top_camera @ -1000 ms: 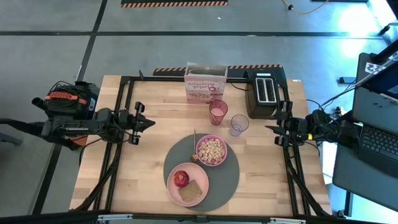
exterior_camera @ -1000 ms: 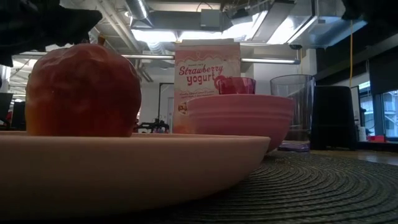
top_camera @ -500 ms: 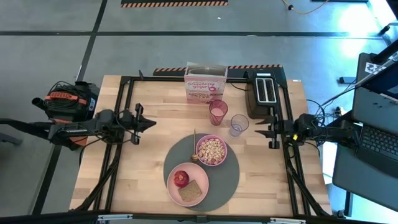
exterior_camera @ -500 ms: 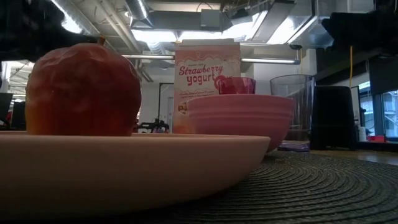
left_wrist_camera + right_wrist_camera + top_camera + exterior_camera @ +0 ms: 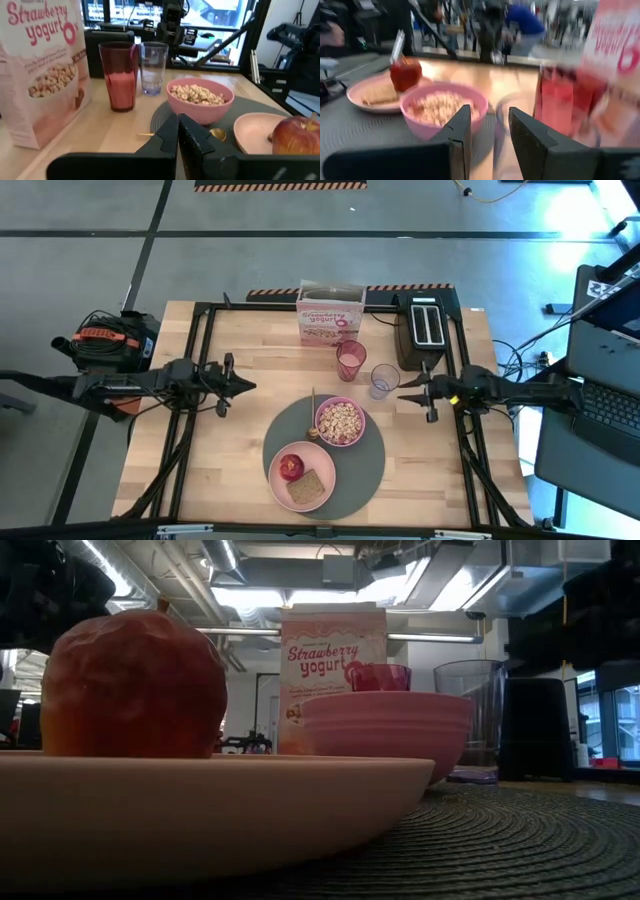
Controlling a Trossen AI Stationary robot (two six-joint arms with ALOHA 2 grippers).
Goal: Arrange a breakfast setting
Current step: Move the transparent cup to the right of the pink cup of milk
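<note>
Wooden table (image 5: 240, 450), breakfast laid on the grey mat (image 5: 365, 465): cereal-filled bowl (image 5: 340, 421), plate (image 5: 320, 470) (apple, toast aboard). Left gripper (image 5: 245, 386) pinched shut beside it; right gripper (image 5: 405, 396), fingers parted, near the clear glass (image 5: 384, 380).

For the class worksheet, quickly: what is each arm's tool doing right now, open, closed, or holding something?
Left tool: closed, holding nothing, left of the mat.
Right tool: open, holding nothing, beside the clear glass.
</note>
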